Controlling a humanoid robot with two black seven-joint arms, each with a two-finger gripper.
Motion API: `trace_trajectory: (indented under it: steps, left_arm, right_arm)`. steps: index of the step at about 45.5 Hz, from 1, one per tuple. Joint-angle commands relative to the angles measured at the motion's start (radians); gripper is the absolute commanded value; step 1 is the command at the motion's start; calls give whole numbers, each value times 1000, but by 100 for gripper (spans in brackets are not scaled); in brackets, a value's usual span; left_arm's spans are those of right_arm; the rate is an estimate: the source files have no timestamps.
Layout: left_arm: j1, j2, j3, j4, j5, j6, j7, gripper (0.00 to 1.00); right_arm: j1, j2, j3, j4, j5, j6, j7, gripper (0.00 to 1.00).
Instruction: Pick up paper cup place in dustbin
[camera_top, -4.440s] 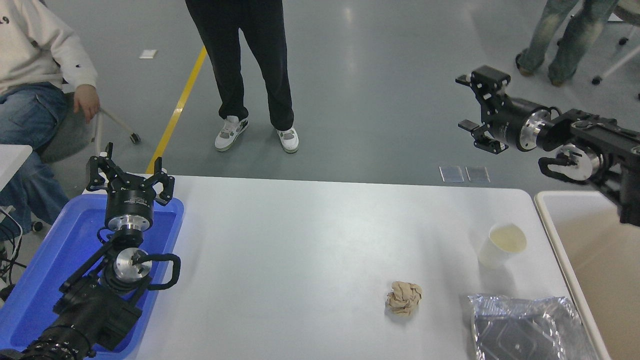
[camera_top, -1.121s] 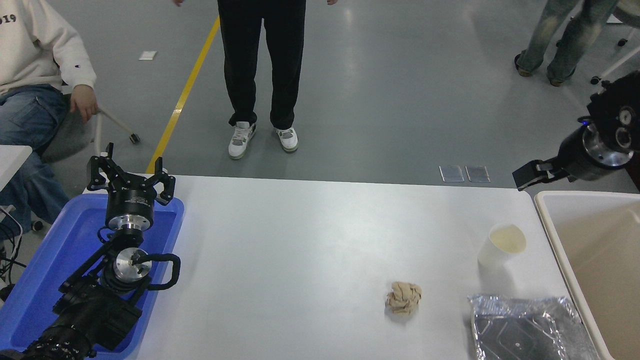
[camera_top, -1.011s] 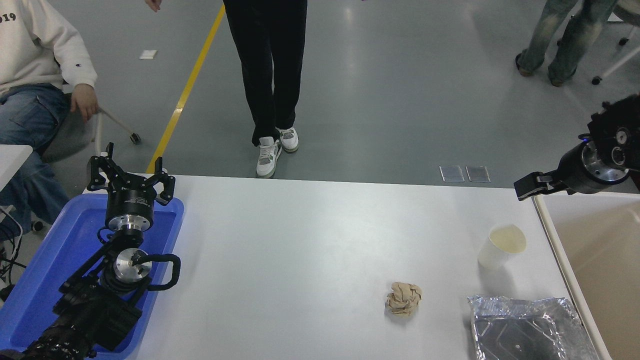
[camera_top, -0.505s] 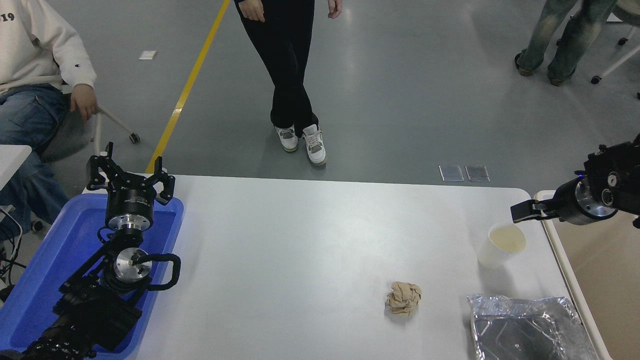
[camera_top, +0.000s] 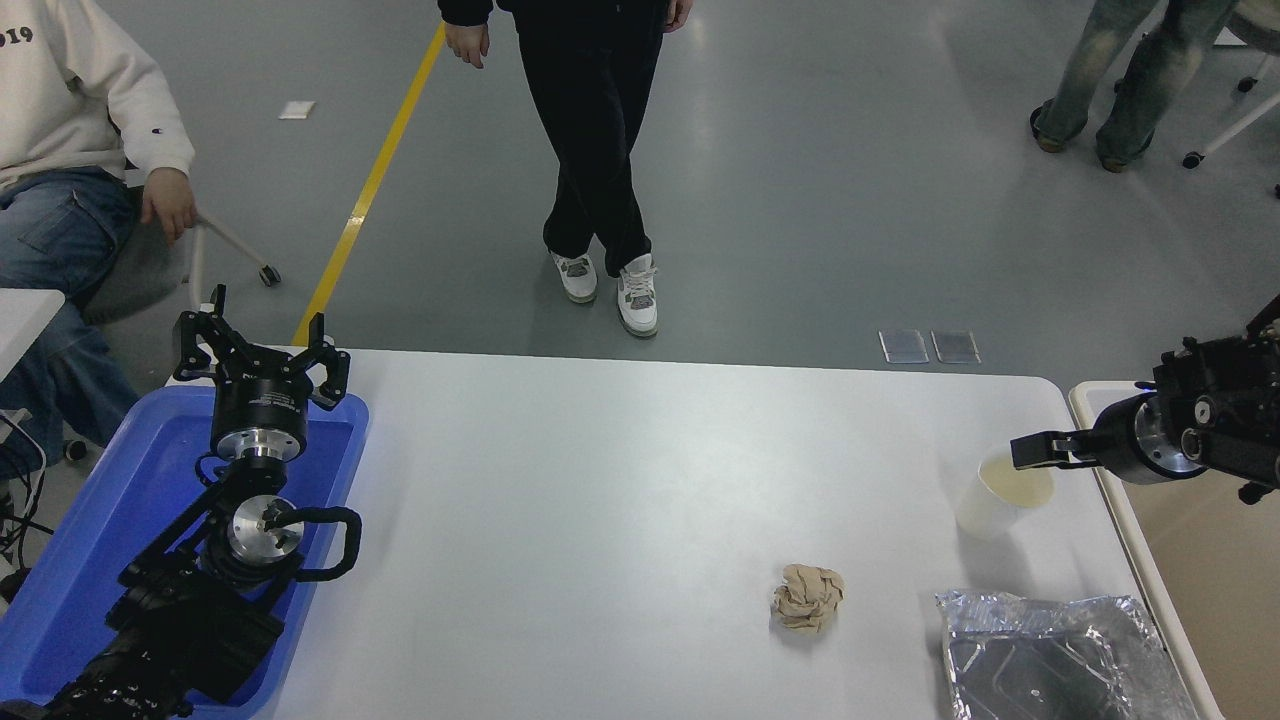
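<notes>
cup at right edge, right gripper over its rim

paper cup (camera_top: 1000, 494): small, white, tapered, cream inside, upright near tabletop's right edge, beside beige dustbin (camera_top: 1120, 505). right gripper (camera_top: 1035, 448) side-on above rim; jaw state unclear. left gripper (camera_top: 262, 351) spread wide, parked over blue tray (camera_top: 80, 530). white table (camera_top: 600, 480), grey floor.

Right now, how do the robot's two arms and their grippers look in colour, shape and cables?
Both arms are black with silver metal rings at the wrists. The left gripper has thin black fingers, spread like claws, on a round black body; a black cable loops beside its wrist. The right gripper shows a flat black fingertip before a silver cylinder.
</notes>
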Motion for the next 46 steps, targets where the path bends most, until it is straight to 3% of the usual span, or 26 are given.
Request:
trace_trajectory:
  steps: [1, 19, 28, 29, 35, 37, 40, 46]
  left_arm:
    - [0, 0, 0, 0, 0, 0, 0, 99]
    - [0, 0, 0, 0, 0, 0, 0, 99]
    - [0, 0, 0, 0, 0, 0, 0, 99]
    - [0, 0, 0, 0, 0, 0, 0, 99]
    - [0, 0, 0, 0, 0, 0, 0, 99]
    - [0, 0, 0, 0, 1, 0, 0, 99]
    - [0, 0, 0, 0, 0, 0, 0, 99]
    - [0, 1, 0, 0, 0, 0, 0, 99]
  right_arm:
    - [-37, 25, 12, -30, 0, -39, 0, 100]
    - [-68, 39, 12, -41, 0, -62, 3, 96]
    - [-80, 39, 7, -41, -1, -62, 10, 60]
    - [-85, 39, 4, -41, -3, -62, 13, 51]
    - [-91, 39, 3, -41, -14, -61, 13, 40]
    - [-92, 39, 3, -41, -14, -59, 13, 27]
    - [-94, 39, 3, -41, -15, -59, 13, 0]
    - [-94, 39, 1, -41, -15, -59, 11, 0]
